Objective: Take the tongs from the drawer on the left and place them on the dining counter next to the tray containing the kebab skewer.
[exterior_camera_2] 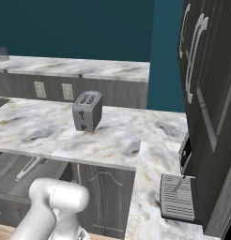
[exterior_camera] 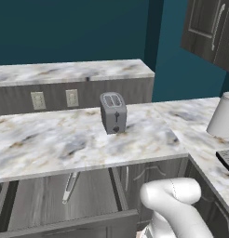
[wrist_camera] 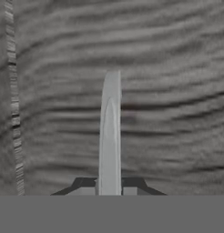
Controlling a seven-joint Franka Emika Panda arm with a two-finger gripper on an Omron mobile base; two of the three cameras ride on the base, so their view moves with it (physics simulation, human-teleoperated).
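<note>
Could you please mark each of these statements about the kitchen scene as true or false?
1. The drawer is pulled open. True.
2. The tongs lie on the counter beside the toaster. False: they lie inside the open drawer.
3. The toaster stands upright on the marble counter. True.
4. The gripper hangs wide open. False: it is shut on the silver bar handle.

Tongs [exterior_camera: 70, 186] upper end hidden under countertop [exterior_camera: 88, 144]; drawer [exterior_camera: 65, 204] cut off.
</note>
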